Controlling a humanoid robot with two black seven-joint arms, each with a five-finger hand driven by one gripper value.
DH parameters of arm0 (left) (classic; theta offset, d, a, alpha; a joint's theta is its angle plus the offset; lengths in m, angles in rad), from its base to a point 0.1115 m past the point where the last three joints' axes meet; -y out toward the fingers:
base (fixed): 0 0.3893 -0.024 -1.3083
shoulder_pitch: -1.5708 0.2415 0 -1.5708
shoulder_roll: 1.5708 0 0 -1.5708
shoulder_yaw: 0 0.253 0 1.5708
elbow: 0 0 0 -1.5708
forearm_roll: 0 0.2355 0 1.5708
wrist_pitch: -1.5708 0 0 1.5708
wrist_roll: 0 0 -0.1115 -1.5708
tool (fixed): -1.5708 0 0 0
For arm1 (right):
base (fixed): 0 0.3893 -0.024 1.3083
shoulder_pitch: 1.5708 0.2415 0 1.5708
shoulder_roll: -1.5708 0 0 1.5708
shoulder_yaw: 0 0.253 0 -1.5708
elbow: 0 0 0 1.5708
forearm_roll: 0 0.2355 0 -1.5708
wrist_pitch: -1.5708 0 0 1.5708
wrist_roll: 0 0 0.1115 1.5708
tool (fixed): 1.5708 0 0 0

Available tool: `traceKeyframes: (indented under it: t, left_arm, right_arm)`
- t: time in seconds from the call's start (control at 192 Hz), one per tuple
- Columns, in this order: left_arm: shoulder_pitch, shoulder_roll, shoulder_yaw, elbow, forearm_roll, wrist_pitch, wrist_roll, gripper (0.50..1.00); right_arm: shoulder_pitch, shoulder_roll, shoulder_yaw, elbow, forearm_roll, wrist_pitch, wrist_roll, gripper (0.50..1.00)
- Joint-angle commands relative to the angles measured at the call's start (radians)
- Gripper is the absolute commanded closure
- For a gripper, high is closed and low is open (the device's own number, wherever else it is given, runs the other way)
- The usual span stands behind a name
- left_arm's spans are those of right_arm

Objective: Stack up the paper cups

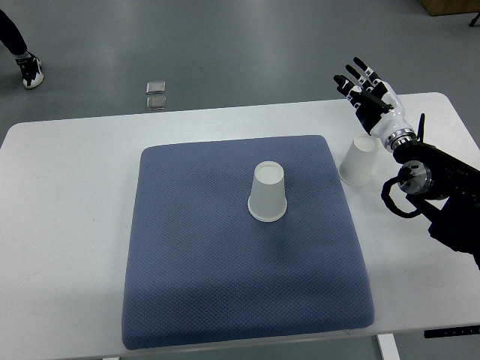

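A white paper cup stands upside down near the middle of the blue mat. A second white paper cup stands upside down on the white table just off the mat's right edge. My right hand is raised above the table's far right, up and to the right of the second cup, with its fingers spread and holding nothing. It is apart from both cups. My left arm does not show.
The white table carries the blue mat. Two small metal floor plates lie on the grey floor beyond the table. A person's shoe shows at the top left corner.
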Motion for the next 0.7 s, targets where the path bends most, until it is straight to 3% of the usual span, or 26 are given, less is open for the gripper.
traceKeyframes:
  t: [0.0, 0.693]
  left_arm:
    - [-0.002, 0.000, 0.002, 0.001, 0.000, 0.002, 0.000, 0.500]
    - [0.000, 0.000, 0.002, 0.004, 0.000, 0.002, 0.000, 0.500]
  right_arm:
    - [0.000, -0.001, 0.000, 0.000, 0.000, -0.001, 0.001, 0.587]
    - [0.003, -0.006, 0.002, 0.000, 0.000, 0.000, 0.001, 0.587]
